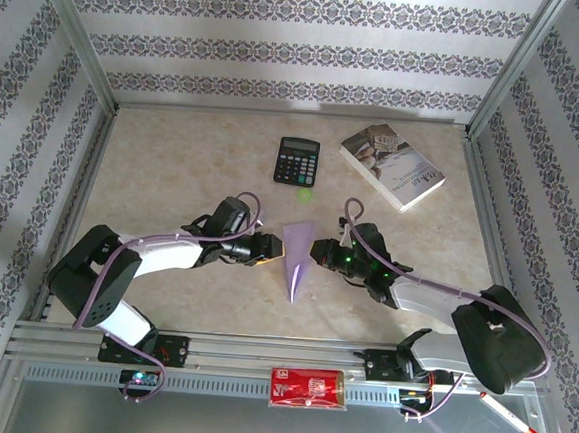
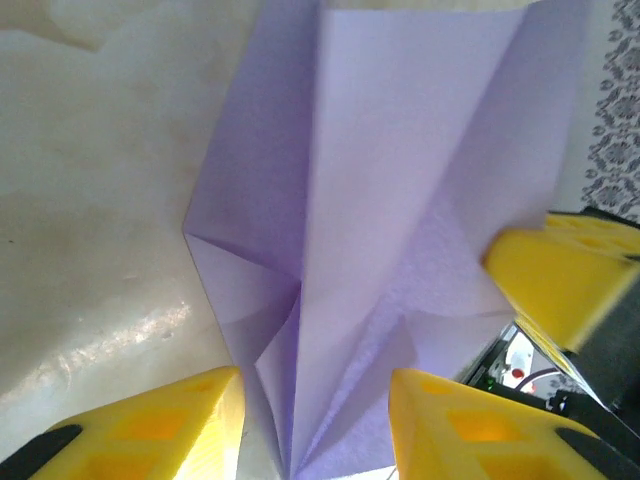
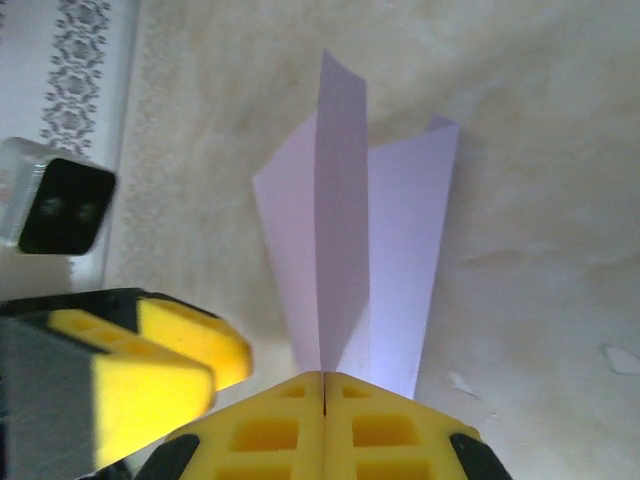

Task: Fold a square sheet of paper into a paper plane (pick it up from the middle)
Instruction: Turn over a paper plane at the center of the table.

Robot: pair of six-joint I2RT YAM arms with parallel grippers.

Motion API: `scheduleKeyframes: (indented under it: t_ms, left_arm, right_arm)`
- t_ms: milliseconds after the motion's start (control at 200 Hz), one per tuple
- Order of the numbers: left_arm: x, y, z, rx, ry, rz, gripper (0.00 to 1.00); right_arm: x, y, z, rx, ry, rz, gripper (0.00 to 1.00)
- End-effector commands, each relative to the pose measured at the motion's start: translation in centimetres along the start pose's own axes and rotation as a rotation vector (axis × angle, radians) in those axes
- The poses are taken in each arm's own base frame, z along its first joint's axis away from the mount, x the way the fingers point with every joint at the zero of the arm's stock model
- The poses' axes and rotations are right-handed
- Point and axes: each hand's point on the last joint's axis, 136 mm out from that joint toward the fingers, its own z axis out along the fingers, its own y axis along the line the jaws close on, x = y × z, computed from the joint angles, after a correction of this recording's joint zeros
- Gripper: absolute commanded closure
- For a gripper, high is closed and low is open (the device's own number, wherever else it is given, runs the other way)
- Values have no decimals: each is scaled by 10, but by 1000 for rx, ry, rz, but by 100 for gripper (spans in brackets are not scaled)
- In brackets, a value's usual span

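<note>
Two claws at one paper plane [image 1: 297,257]
Pinched tight in closed right claw [image 3: 323,385] to hold folds together; straddled by half-open left claw [image 2: 312,400], gripping nothing, probably ready to crease.

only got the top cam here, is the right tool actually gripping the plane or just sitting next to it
Observer: It's gripping. On the right wrist camera the right tool is shut, and the paper plane comes straight out of the closed seam.
Operator: ok and the left one, clamped too
Observer: No. On the left wrist camera the left tool is open, with its yellow fingers on either side of the plane's centre fold and a gap between them.
Operator: are the layers pressed flat
Observer: No. The right wrist camera shows the folded panels splaying apart in a fan.
</note>
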Motion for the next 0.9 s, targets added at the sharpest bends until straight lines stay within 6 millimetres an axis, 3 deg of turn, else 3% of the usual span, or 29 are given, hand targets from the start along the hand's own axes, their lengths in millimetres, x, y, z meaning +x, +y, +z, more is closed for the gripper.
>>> scheduleKeyframes:
  t_ms: [0,155,360,590,714,899]
  left_arm:
    - [-15,4,-7,48,-79,-98,58]
    - [-22,18,-27,-9,-168,-122,57]
    - [-16,28,-41,-135,-164,-52,57]
    - [-7,27,-34,-147,-123,-23,57]
    - [-4,23,-24,-141,-100,-8,57]
    - [-1,34,-19,-178,-95,-24,57]
  right_arm:
    - [-4,17,-3,-62,1,7,100]
    - [-4,19,-7,-63,0,25,100]
    - [3,-20,-15,77,25,75,100]
    - [3,-26,-32,87,23,95,100]
    - [8,-34,-28,97,51,102,100]
    - [5,-3,-9,23,90,70,100]
